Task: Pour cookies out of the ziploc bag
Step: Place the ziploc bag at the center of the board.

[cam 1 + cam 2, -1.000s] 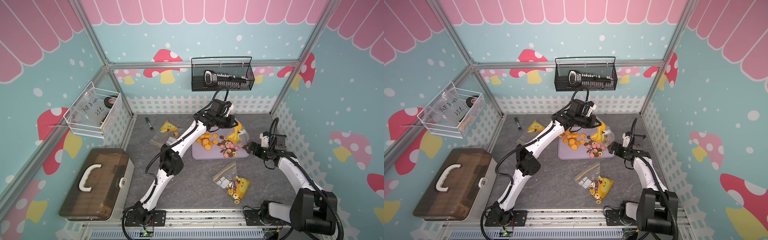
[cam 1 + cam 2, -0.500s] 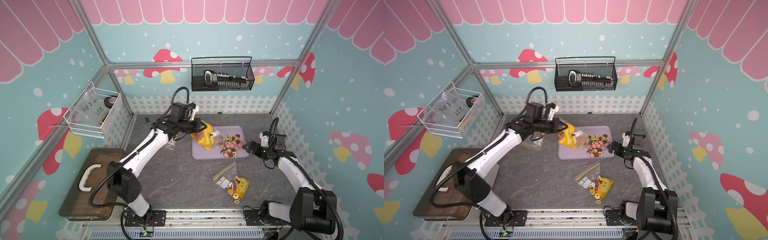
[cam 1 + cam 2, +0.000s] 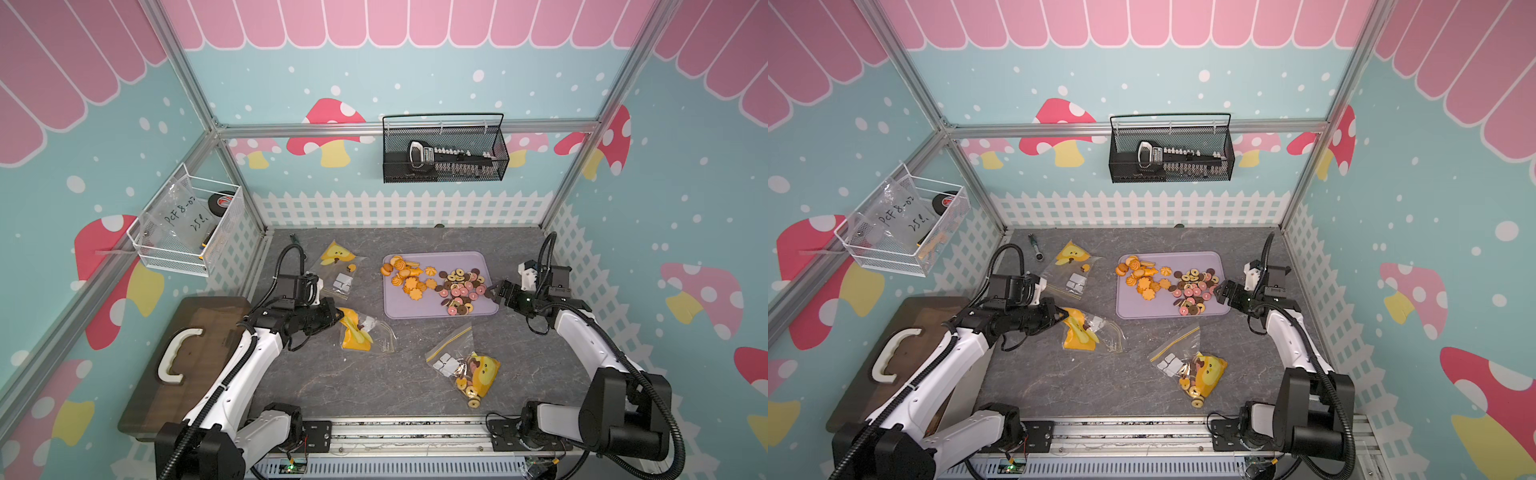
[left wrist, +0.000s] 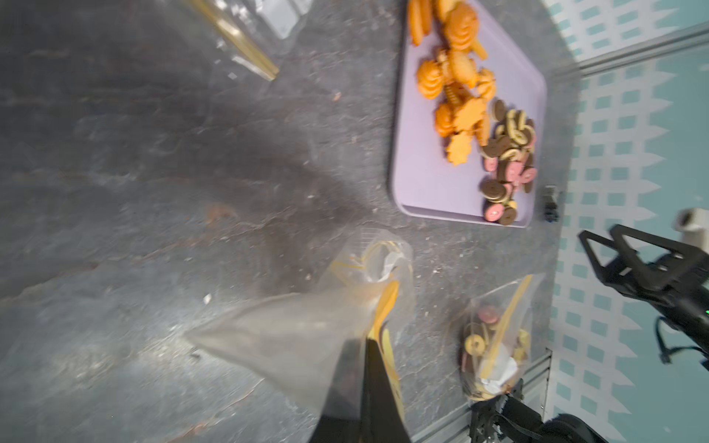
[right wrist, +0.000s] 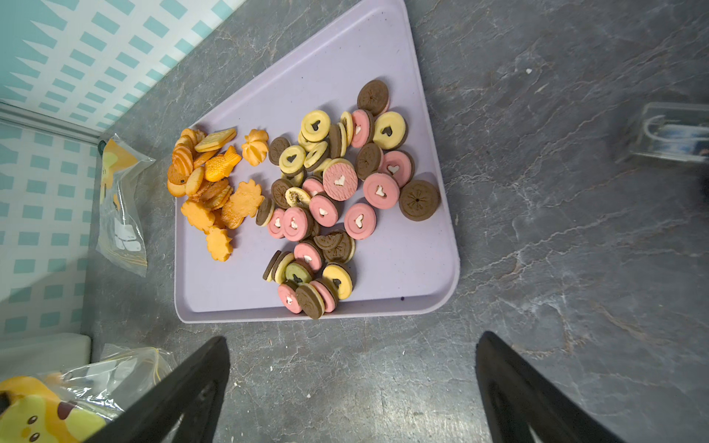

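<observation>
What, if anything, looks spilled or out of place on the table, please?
Little stands out. The cookies lie heaped on the purple tray, none over its rim. One lone orange cookie sits off the tray at the far bag; whether inside it is unclear.

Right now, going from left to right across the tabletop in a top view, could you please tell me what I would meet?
Brown case → left gripper → ziploc bag that it is shut on → purple tray holding the cookies → right gripper, open.
</observation>
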`<state>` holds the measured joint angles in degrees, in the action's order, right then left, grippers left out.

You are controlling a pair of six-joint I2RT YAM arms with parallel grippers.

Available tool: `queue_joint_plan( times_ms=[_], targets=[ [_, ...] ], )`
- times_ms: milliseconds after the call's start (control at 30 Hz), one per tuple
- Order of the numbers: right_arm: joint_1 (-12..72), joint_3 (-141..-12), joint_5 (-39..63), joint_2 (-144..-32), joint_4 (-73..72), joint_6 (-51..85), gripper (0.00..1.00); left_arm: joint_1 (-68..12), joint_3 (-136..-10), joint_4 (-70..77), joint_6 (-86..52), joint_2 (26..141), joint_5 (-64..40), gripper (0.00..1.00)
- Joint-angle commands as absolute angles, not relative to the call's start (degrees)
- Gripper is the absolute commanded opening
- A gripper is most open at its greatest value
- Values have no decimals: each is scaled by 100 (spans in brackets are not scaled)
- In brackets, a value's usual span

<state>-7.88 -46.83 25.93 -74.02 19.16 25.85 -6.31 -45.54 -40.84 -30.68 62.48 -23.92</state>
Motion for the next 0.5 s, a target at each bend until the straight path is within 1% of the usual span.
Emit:
queue_joint_plan(
  times_ms=[0, 33, 67, 100, 133, 167, 200, 400, 433, 467],
  targets=[
    [-805, -4817, 2615, -7219, 2070, 2549, 98, -589, -4682, -4461, -3166, 6182, -1466, 13],
    [-808, -4804, 2615, -7199, 2073, 2553, 98, -589, -4724, -4586, -3204, 6142, -1162, 25],
    [-812, -4784, 2617, -7181, 2073, 2557, 98, -582, -4751, -4667, -3196, 6105, -982, 33],
    [-805, -4776, 2612, -7166, 2083, 2558, 98, -579, -4755, -4691, -3178, 6055, -921, 47],
    [-808, -4759, 2616, -7159, 2083, 2566, 98, -576, -4763, -4716, -3181, 6017, -882, 65],
    [-806, -4751, 2625, -7152, 2088, 2579, 98, -580, -4764, -4736, -3199, 5969, -853, 87],
    [-806, -4742, 2628, -7146, 2089, 2581, 98, -580, -4779, -4737, -3171, 5915, -876, 99],
    [-798, -4743, 2639, -7044, 2299, 2579, 99, -742, -5247, -4746, -2891, 5754, -1134, 99],
    [-785, -4738, 2646, -7010, 2381, 2559, 99, -824, -5390, -4797, -2822, 5815, -1131, 99],
    [-750, -4720, 2644, -6959, 2452, 2528, 99, -909, -5567, -4988, -2804, 5922, -894, 99]
  ],
)
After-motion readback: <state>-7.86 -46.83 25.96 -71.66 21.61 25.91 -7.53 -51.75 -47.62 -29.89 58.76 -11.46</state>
